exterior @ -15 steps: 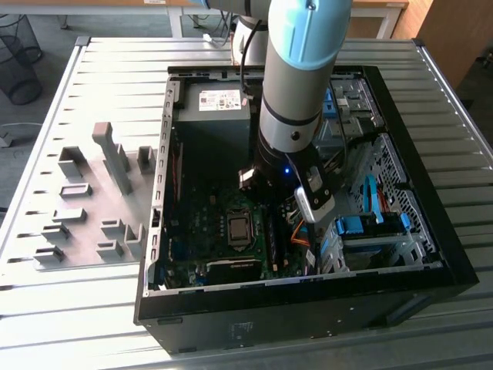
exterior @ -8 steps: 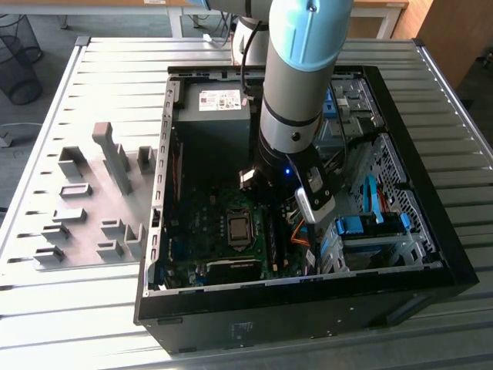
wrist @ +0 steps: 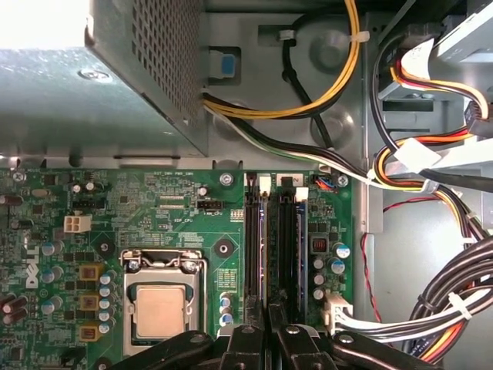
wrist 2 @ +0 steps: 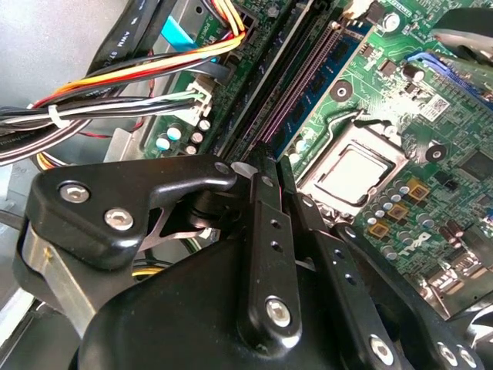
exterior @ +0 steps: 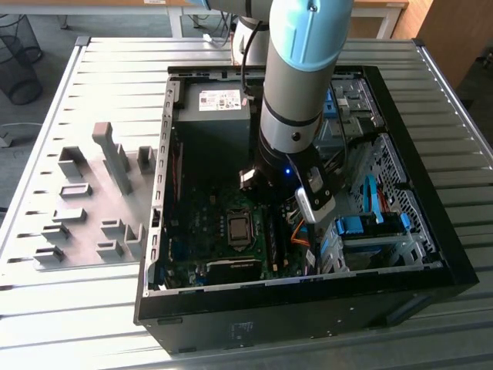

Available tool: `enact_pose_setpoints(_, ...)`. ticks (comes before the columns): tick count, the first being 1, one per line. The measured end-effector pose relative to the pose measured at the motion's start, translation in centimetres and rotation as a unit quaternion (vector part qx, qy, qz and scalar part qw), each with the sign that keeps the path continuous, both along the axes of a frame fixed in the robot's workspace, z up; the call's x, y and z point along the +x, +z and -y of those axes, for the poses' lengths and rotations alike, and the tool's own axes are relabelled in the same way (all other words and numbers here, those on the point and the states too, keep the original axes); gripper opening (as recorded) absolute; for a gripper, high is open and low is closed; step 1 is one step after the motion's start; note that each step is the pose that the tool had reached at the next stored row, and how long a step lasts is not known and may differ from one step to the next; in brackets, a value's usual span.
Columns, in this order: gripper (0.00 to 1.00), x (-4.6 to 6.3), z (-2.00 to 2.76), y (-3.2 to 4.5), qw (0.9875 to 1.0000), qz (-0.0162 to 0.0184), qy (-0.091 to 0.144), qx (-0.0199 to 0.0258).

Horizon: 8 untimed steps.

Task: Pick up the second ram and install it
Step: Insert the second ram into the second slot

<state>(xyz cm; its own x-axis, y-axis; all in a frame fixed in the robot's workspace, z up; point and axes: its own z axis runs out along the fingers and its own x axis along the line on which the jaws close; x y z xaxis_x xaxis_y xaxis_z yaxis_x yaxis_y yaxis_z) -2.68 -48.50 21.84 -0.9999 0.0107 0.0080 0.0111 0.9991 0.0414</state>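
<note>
Second ram (wrist 2: 320, 77) seated on edge in a motherboard slot just beside CPU socket (wrist: 160, 308). Gripper (wrist: 269, 333) poised over slot ends, jaws drawn together, nothing visible between. Cable bundle (wrist: 454, 308) crowding beyond slots from socket; power supply (wrist: 92, 85) near.

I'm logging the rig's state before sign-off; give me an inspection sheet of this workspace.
Surface: ribbed metal table carrying an open computer case.
Job's things: a blue-green ram stick stands in the motherboard's slots beside the processor socket.
Clutter: grey holder blocks on the table at the exterior view's left.
Grippers: gripper low over the ram slots, fingers together.
Cables: bundled power leads beside the slots.
Surroundings: wire bin on the floor.
</note>
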Motion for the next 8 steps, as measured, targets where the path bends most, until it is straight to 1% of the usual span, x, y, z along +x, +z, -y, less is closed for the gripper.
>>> enact_pose_setpoints(4, 0.14, 0.06, 0.0, -0.02, 1.0, 0.0, -0.001, 0.0001)
enact_pose_setpoints(8, 0.14, 0.06, 0.0, -0.12, 1.0, 0.0, -0.001, 0.0014)
